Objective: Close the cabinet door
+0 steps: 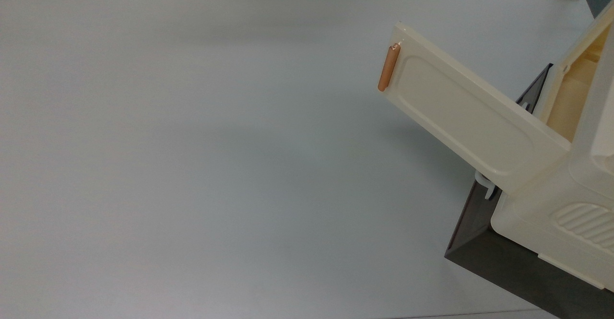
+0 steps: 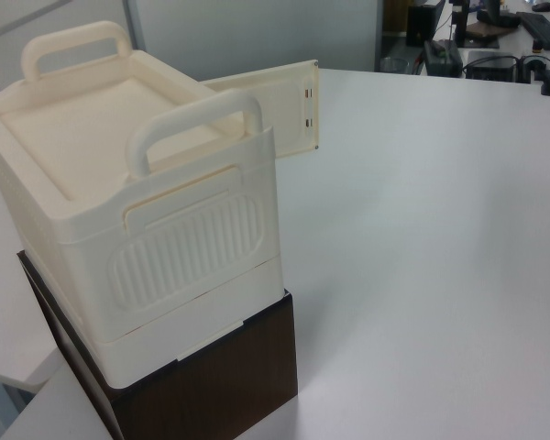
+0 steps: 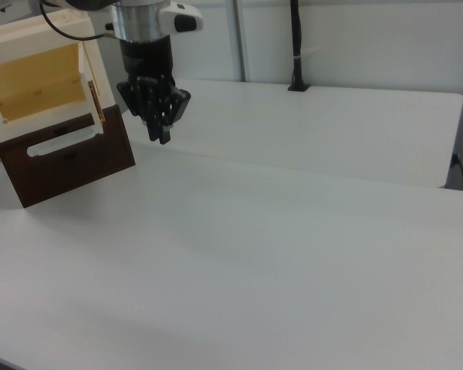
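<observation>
The cream cabinet [image 1: 551, 208] [image 2: 92, 156] [image 3: 31, 38] stands on a dark brown base. Its cabinet door [image 1: 470, 112] [image 2: 280, 110] is swung wide open, with the orange-brown bar handle [image 1: 388, 68] [image 3: 96, 99] on its free edge. In the right view the door is seen edge-on and the yellowish inside [image 3: 38, 85] of the cabinet is exposed. My black gripper [image 3: 161, 135] hangs fingers-down just to the right view's right of the door's handle edge, apart from it. Its fingers are partly open with nothing between them.
The dark brown base [image 1: 503, 261] [image 2: 220, 385] [image 3: 62, 166] carries a white loop handle [image 1: 485, 184] [image 3: 62, 142]. The white table [image 1: 216, 156] [image 3: 293, 247] stretches wide beside the cabinet. A black pole [image 3: 295, 46] rises at the right view's far table edge.
</observation>
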